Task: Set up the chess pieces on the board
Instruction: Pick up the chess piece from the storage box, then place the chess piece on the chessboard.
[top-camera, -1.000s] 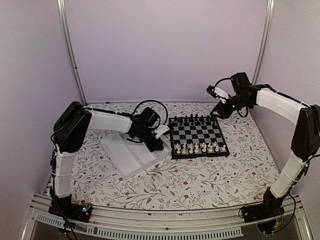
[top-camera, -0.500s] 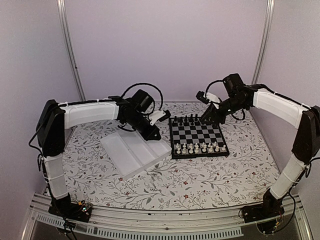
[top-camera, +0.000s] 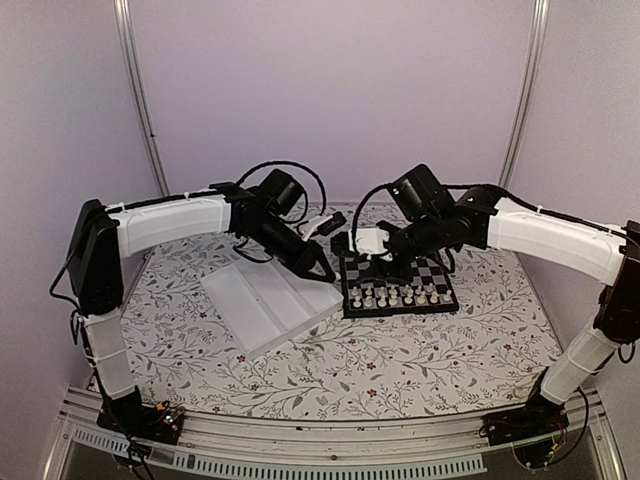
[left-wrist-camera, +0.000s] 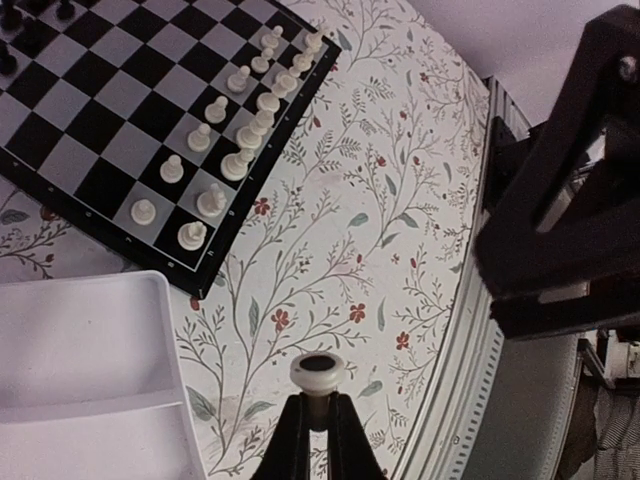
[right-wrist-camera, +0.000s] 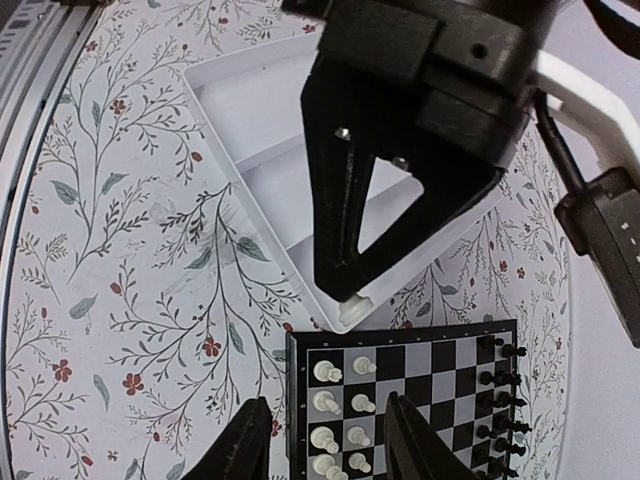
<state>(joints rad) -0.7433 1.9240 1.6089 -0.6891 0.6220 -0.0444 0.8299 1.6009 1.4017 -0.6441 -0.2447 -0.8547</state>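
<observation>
Seen from above, two robot arms reach over a table covered in a floral cloth (top-camera: 400, 360). The left gripper (top-camera: 317, 267) hangs above the right corner of a white compartmented tray (top-camera: 255, 310), just beside the left edge of the board (top-camera: 398, 272). Its wrist camera shows the fingers (left-wrist-camera: 295, 440) pressed in on one white chess piece (left-wrist-camera: 317, 371), pinching its stem with the round base facing the camera. The piece is off the board and well above the cloth. The other chess pieces (left-wrist-camera: 238, 165) stand in two rows along the board's near edge. Black chessmen (right-wrist-camera: 497, 400) line the far edge. The right gripper (right-wrist-camera: 325, 403) hovers over the board's left end with its fingers (right-wrist-camera: 248, 440) spread apart, holding nothing.
</observation>
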